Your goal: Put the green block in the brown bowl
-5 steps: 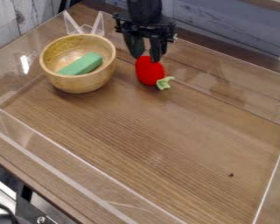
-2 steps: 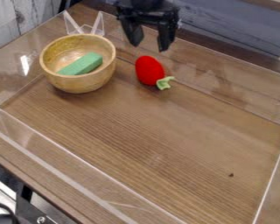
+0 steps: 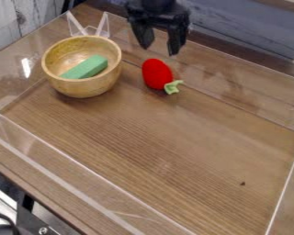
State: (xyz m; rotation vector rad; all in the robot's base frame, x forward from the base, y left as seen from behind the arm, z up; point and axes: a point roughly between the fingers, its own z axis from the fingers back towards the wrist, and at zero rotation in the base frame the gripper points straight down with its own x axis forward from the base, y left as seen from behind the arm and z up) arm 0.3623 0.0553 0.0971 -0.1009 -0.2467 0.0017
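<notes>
We see the green block [image 3: 84, 67] lying in the brown bowl [image 3: 82, 67] at the upper left of the frame, tilted a little along the pale inside, so the task looks done as things stand; we judge the block light and stiff, likely wood or hard plastic, smooth enough to slip a little but not fragile, and if we had to take hold of it again we would pinch across its 2 long sides near the middle, coming from above so as not to knock the thick wall. The claw [image 3: 161, 46] is wide open at the upper middle of the frame, with nothing that we can see in its grip, above and behind the red toy [image 3: 158, 74]. Against the frame from 1 second ago, the claw has spread wider and sits a little farther up and back from the toy, while the block, the bowl and the toy have not moved
</notes>
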